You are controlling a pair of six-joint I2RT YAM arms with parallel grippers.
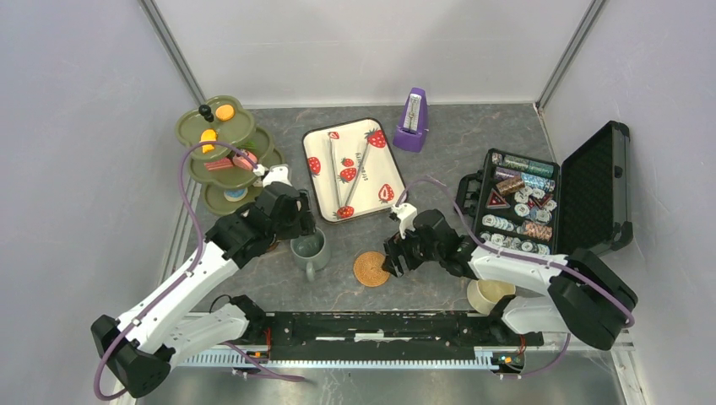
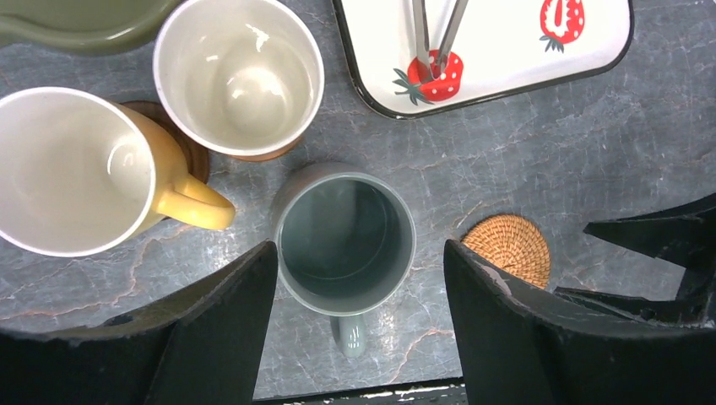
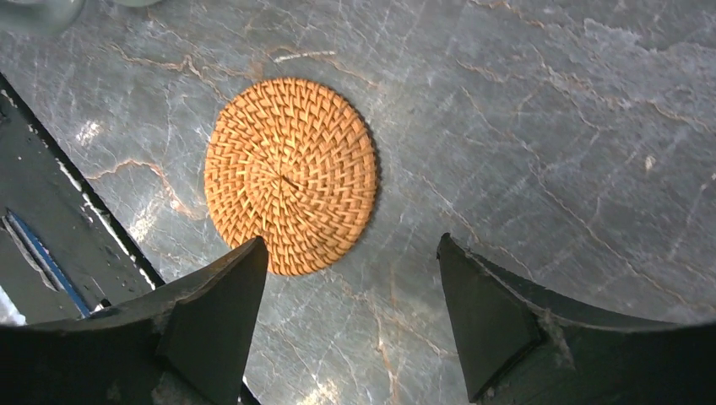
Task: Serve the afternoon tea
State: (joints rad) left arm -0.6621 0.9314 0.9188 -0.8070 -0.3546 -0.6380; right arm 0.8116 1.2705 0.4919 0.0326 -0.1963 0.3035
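Now, near edge first: cream mug [image 1: 490,294] half hidden under your right arm | right gripper [image 3: 350,245] spread wide, empty, above the woven coaster [image 3: 291,173] | left gripper [image 2: 360,253] parted either side of the grey-green mug [image 1: 309,249], not clamping it | yellow mug [image 2: 76,169] cut off by the frame, covering most of a brown coaster [image 2: 198,156] | tiered stand [image 1: 221,160] partly behind your left arm.

Four mugs [image 2: 346,236], seemingly two coasters [image 1: 371,268] (one woven), one tiered stand [image 1: 187,128].
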